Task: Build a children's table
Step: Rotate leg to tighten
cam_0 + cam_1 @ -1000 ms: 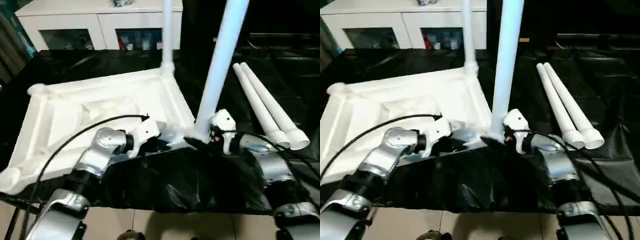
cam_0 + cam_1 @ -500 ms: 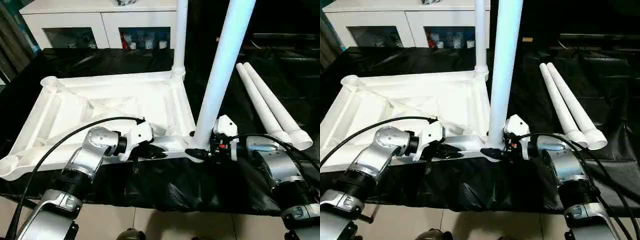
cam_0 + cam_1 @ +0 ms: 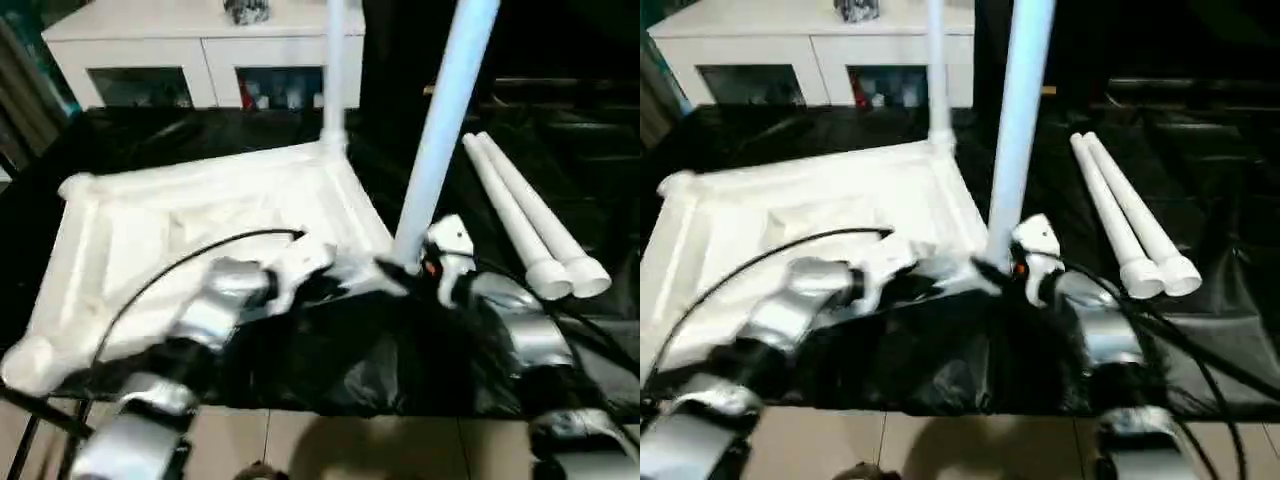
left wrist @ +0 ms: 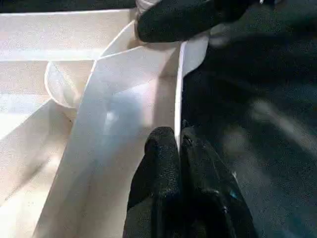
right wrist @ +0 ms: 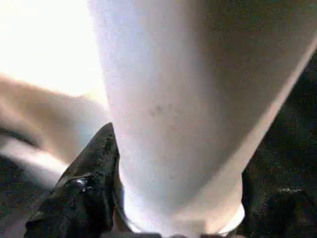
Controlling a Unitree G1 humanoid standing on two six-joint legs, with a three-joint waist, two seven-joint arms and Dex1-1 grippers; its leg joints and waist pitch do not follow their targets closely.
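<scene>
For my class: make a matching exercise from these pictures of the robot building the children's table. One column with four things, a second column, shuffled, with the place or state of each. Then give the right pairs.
Things
1. tabletop
2. far leg
3. near leg
4. two spare legs

Places or states
A. lying side by side on the black cloth
B. upside down, ribbed underside up
C. standing in the far corner socket
D. between the right gripper's jaws at its base

Pairs: 1-B, 2-C, 3-D, 4-A
</scene>
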